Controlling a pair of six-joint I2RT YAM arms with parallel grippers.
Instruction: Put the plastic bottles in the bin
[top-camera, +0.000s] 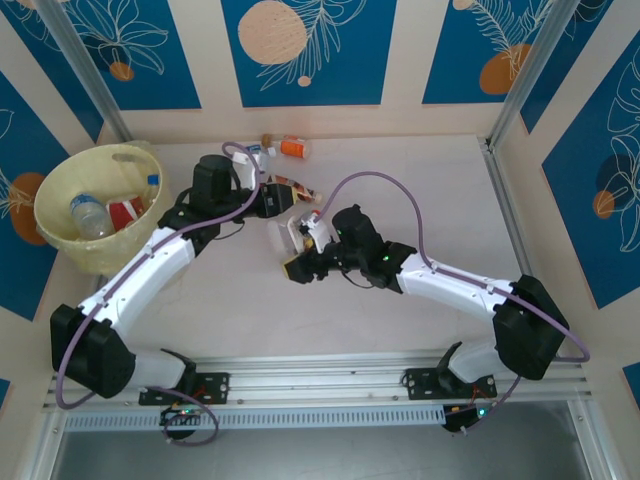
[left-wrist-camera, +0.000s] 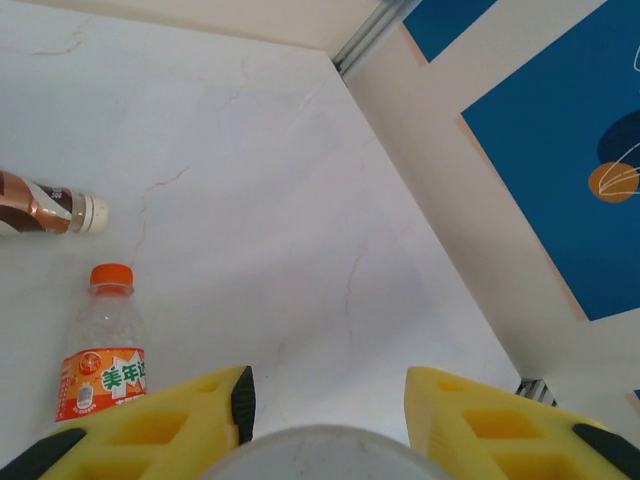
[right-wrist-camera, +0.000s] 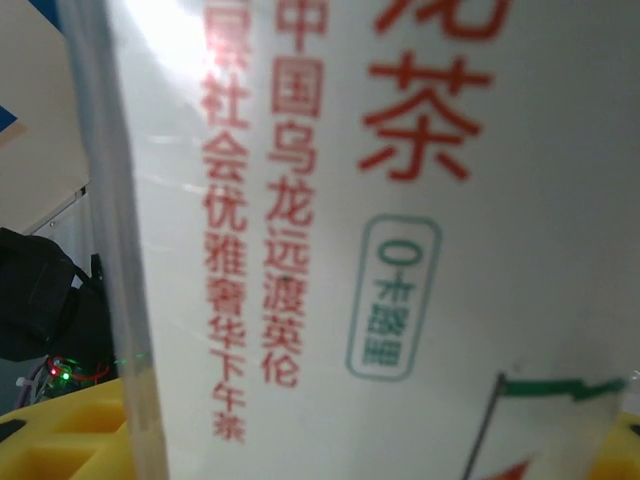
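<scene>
My right gripper (top-camera: 300, 264) (right-wrist-camera: 330, 472) is opening around a clear bottle with a white label and red print (top-camera: 293, 236) (right-wrist-camera: 380, 230), held above mid-table. A pale rounded bottle body (left-wrist-camera: 320, 458) sits deep between the wide-set yellow fingers (left-wrist-camera: 180, 420) of my left gripper (top-camera: 274, 194) (left-wrist-camera: 325, 400). In the top view that bottle is the clear, white-labelled one and its far end hangs toward the front. The pale-yellow bin (top-camera: 60, 180) stands at the far left with a clear bottle (top-camera: 90, 215) and a red-labelled one (top-camera: 127, 210) inside.
Mid-table lie an orange-capped, orange-labelled bottle (top-camera: 292, 148) (left-wrist-camera: 103, 350) and a brown bottle with a white cap (top-camera: 266, 142) (left-wrist-camera: 45, 205). An aluminium rail (top-camera: 505, 210) edges the table's right side. Purple cables (top-camera: 390, 180) loop over both arms.
</scene>
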